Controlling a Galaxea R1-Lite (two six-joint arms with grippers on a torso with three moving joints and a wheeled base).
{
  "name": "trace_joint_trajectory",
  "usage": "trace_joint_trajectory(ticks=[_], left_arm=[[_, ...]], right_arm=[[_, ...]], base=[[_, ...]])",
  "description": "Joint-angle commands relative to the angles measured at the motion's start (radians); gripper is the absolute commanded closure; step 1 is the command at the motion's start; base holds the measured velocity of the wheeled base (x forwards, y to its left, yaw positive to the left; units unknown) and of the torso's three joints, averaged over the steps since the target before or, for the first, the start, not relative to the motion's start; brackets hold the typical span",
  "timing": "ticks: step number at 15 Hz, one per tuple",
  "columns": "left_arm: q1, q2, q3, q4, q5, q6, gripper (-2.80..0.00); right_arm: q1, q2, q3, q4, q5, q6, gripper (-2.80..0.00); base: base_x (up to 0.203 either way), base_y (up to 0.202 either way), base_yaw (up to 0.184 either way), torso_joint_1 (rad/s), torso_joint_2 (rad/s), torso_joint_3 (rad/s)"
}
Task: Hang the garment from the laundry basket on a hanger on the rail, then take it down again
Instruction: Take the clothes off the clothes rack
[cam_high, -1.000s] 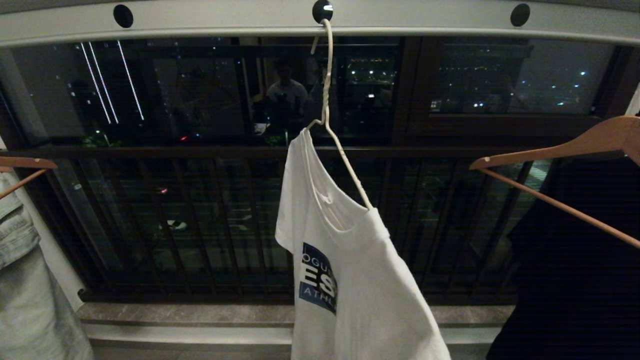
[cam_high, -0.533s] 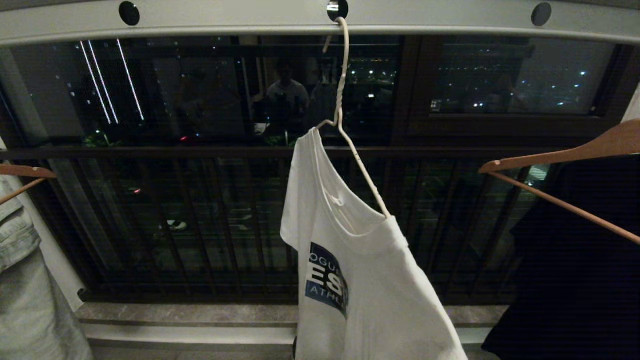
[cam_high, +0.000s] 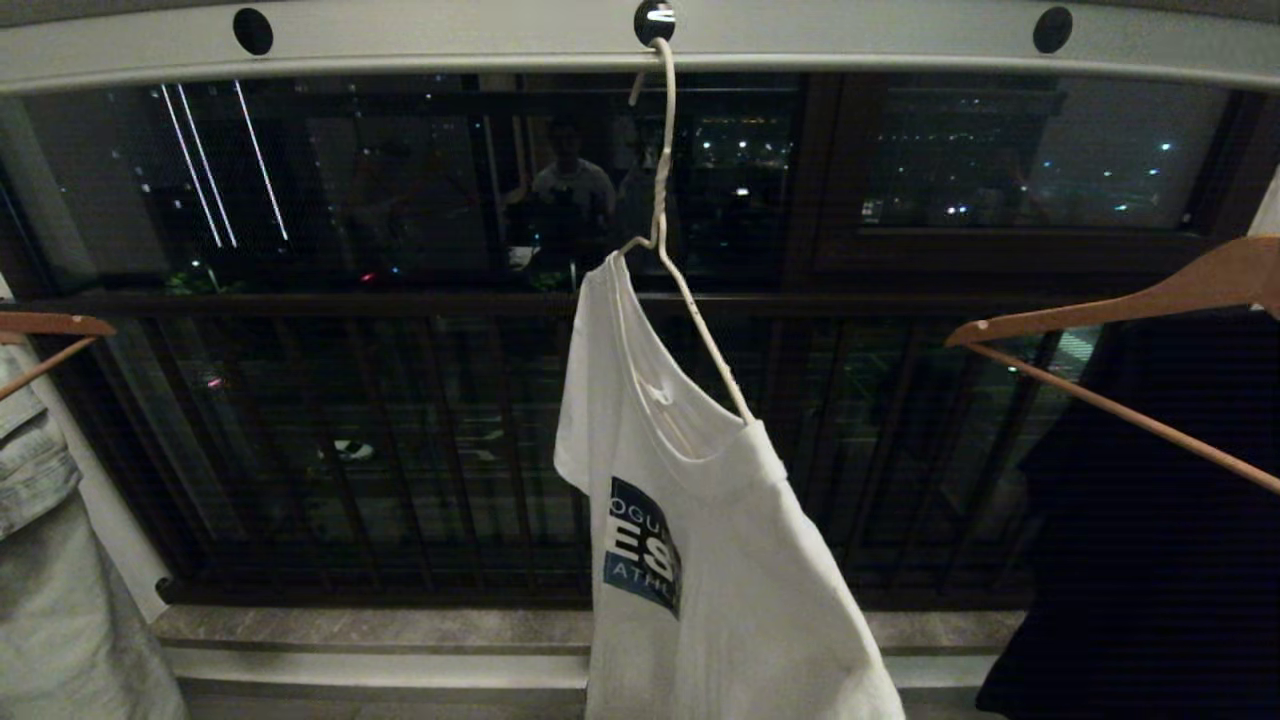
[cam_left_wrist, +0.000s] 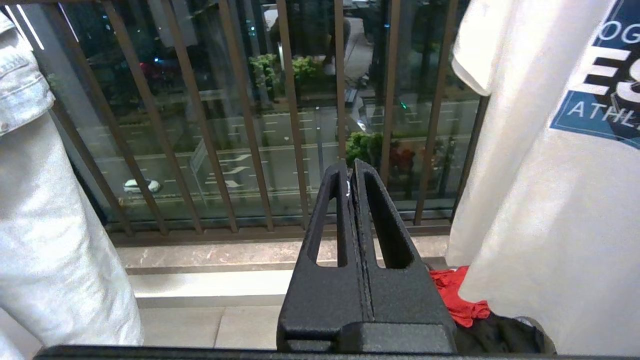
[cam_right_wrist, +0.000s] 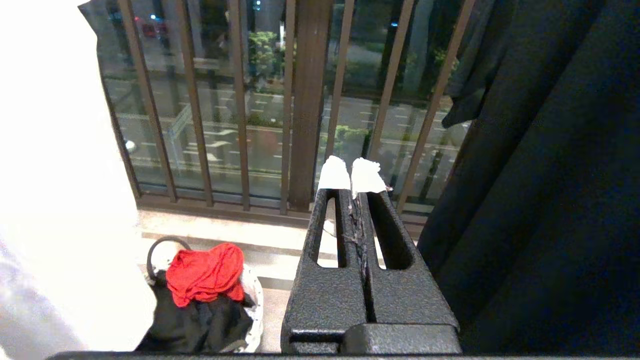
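Up high, the white T-shirt (cam_high: 700, 560) hung on the thin white wire hanger (cam_high: 680, 290). The hanger's hook sat in a round hole near the middle of the pale grey rail (cam_high: 450, 40). Both shoulders were on the wire, and the shirt hung turned at an angle. Down on the floor, the laundry basket (cam_right_wrist: 252, 300) held red and black clothes. The left pincer (cam_left_wrist: 351, 172) was closed tight on nothing, beside the shirt. The right pincer (cam_right_wrist: 352, 182), with white tips, was closed and empty too, next to a black garment (cam_right_wrist: 550, 175).
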Motion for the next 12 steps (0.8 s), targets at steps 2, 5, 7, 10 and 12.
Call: trace_joint_trajectory(ticks=[2,5,7,10,12], left_arm=[[0.000,0.001,0.015,-0.001,0.000,0.000,0.00],[0.000,0.001,0.015,0.000,0.000,0.000,0.00],[0.000,0.001,0.015,-0.001,0.000,0.000,0.00],[0.000,0.001,0.015,0.000,0.000,0.000,0.00],[0.000,0.001,0.015,0.000,0.000,0.000,0.00]], right_arm=[[0.000,0.001,0.002,0.000,0.001,0.001,0.00],[0.000,0.001,0.002,0.003,0.001,-0.002,0.00],[0.000,0.001,0.002,0.001,-0.001,-0.004,0.00],[0.000,0.001,0.000,0.006,-0.001,-0.004,0.00],[0.000,0.001,0.000,0.006,-0.001,-0.004,0.00]], base=[[0.000,0.000,0.000,0.000,0.00,0.000],[0.000,0.000,0.000,0.000,0.00,0.000],[0.000,0.000,0.000,0.000,0.00,0.000],[0.000,0.000,0.000,0.000,0.00,0.000],[0.000,0.000,0.000,0.000,0.00,0.000]])
